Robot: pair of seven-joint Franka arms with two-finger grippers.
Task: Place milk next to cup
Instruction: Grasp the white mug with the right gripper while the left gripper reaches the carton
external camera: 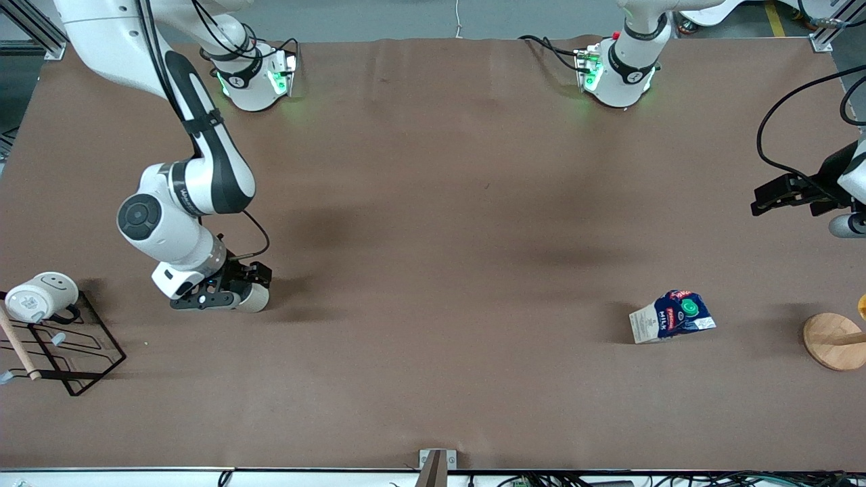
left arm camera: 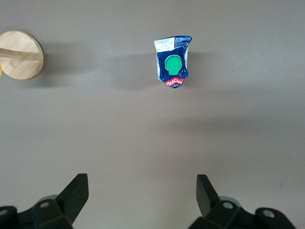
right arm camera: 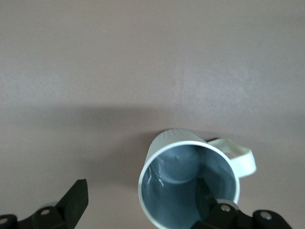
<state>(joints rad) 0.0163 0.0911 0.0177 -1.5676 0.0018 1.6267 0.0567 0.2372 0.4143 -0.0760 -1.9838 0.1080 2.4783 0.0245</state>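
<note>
The milk [external camera: 672, 316] is a small carton with a dark blue top, a green cap and a beige lower part. It stands on the table toward the left arm's end and also shows in the left wrist view [left arm camera: 173, 62]. The cup [external camera: 255, 297] is a grey-beige mug with a grey-blue inside [right arm camera: 188, 186], toward the right arm's end. My right gripper [external camera: 233, 289] is open at the cup. One finger [right arm camera: 209, 202] is inside the rim, the other outside, apart from the wall. My left gripper [external camera: 785, 197] is open and empty above the table, apart from the milk.
A white smiley mug [external camera: 39, 294] lies on a black wire rack [external camera: 74, 352] with a wooden stick [external camera: 17, 345] at the right arm's end. A round wooden base [external camera: 835, 340] stands beside the milk at the left arm's end; it also shows in the left wrist view [left arm camera: 21, 55].
</note>
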